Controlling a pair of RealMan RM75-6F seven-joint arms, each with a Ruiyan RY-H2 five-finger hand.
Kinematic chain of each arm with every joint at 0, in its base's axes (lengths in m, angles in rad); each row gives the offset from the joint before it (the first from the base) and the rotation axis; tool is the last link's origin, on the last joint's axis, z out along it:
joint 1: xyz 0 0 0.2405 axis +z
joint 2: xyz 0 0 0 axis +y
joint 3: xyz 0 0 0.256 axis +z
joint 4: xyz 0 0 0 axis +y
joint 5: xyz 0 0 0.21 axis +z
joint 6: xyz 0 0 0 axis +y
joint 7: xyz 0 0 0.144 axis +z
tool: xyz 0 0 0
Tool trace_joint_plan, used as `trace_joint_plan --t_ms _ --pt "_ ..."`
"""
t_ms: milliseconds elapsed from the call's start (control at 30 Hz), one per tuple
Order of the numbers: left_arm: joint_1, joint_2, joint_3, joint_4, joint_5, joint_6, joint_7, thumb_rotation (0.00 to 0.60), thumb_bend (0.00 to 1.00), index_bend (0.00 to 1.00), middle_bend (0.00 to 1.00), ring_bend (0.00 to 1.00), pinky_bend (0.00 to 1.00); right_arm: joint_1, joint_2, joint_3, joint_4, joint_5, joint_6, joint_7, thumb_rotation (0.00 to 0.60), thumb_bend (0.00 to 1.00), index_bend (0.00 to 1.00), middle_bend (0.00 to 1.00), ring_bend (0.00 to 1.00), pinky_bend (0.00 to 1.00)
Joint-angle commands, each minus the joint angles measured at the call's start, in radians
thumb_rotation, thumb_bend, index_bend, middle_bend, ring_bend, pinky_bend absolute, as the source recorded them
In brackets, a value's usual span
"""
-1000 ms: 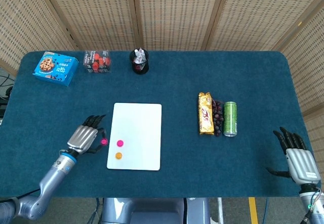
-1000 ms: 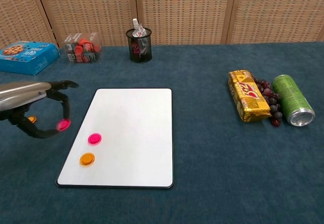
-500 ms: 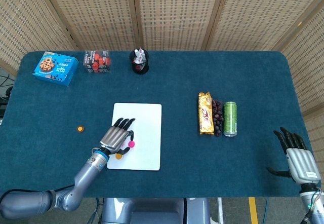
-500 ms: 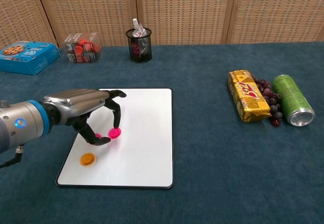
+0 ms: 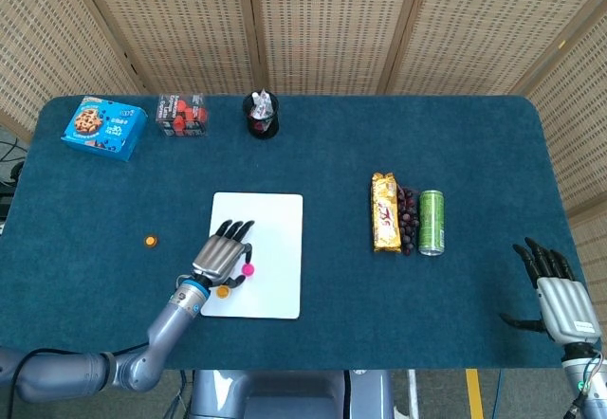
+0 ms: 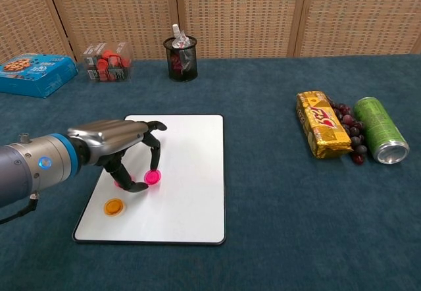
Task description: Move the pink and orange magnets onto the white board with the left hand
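Note:
The white board (image 5: 270, 239) (image 6: 184, 172) lies flat at centre-left of the table. My left hand (image 5: 221, 256) (image 6: 122, 147) is above its left half and pinches a pink magnet (image 5: 248, 269) (image 6: 152, 177) at its fingertips, low over the board. A second pink magnet (image 6: 120, 183) shows partly behind the thumb. One orange magnet (image 5: 222, 291) (image 6: 114, 206) sits on the board near its front left corner. Another orange magnet (image 5: 150, 241) lies on the cloth left of the board. My right hand (image 5: 558, 291) hovers above the table's right front edge, fingers apart and holding nothing.
Along the back edge stand a blue cookie box (image 5: 104, 127), a clear box of red items (image 5: 181, 115) and a black mesh cup (image 5: 261, 116). To the right of the board lie a gold snack pack (image 5: 384, 212), dark grapes (image 5: 408, 220) and a green can (image 5: 432, 222).
My left hand carried the pink magnet from the cloth left of the board to over the board, then edged it slightly right and down. The right hand stayed still.

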Motion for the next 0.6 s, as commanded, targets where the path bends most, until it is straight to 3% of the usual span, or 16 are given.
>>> trace_joint_plan --t_ms 33,267,600 --pt "-0.004 -0.001 0.004 0.001 -0.007 -0.001 -0.002 0.600 0.30 0.50 0.00 0.00 0.00 0.000 0.000 0.000 0.000 0.000 0.000 0.000 0.600 0.10 0.05 0.00 0.00 0.00" --pt "-0.009 0.005 0.010 0.001 -0.010 0.006 -0.015 0.600 0.29 0.33 0.00 0.00 0.00 0.001 0.001 0.000 0.000 0.001 -0.003 0.002 0.600 0.10 0.05 0.00 0.00 0.00" --pt "0.027 0.097 0.019 -0.024 0.059 0.032 -0.112 0.600 0.30 0.32 0.00 0.00 0.00 0.000 0.001 0.000 -0.001 0.003 -0.002 0.002 0.600 0.10 0.05 0.00 0.00 0.00"
